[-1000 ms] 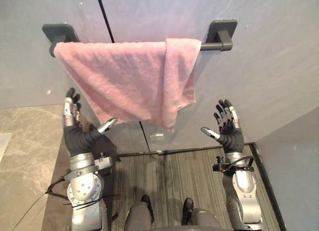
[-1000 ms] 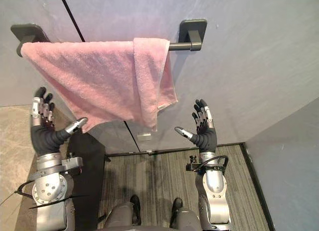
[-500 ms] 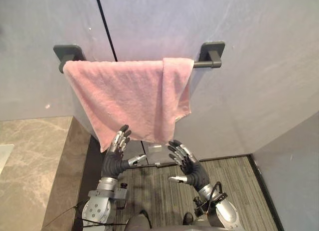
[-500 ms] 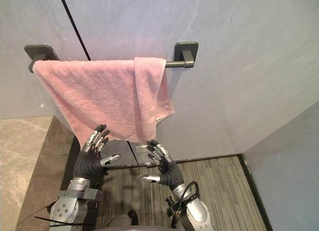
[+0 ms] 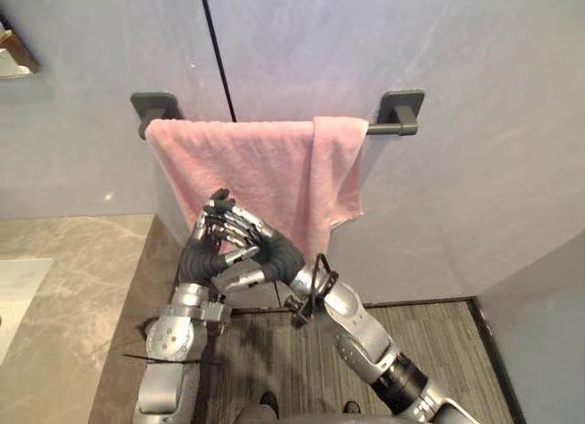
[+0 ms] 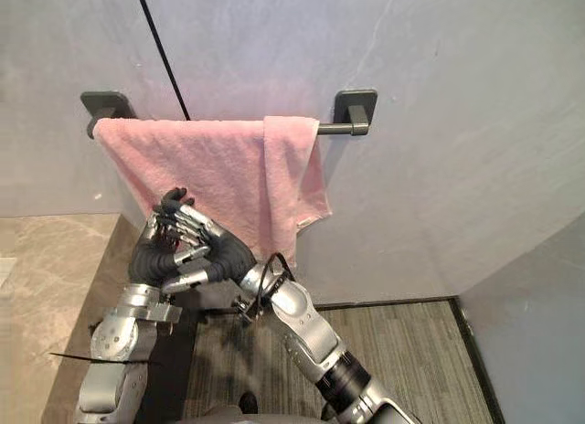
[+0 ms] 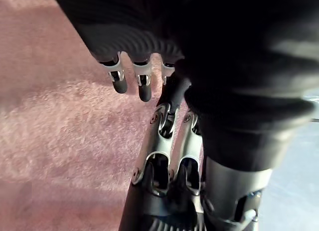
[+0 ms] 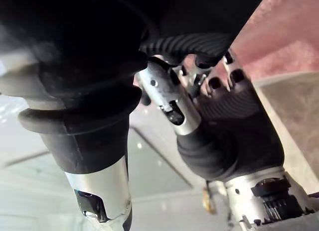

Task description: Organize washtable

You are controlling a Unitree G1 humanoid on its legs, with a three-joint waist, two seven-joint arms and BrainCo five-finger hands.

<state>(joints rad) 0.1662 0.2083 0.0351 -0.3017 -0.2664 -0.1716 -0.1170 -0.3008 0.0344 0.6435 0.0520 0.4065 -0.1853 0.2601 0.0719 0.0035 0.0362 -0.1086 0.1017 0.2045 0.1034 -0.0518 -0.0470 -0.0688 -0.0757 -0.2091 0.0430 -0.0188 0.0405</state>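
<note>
Plainly, in the left eye view the pink towel (image 5: pixel 265 164) hangs over the dark rail (image 5: pixel 388 128) at upper centre. Its long side runs left to right along the bar, and its right end is doubled over. The left hand (image 5: pixel 195 257) and right hand (image 5: pixel 274 253) meet in front of its lower left edge, pressed together, fingers loosely extended and gripping nothing. The left wrist view shows towel pile behind both hands. The right wrist view shows the towel at upper right, beyond the left hand.
</note>
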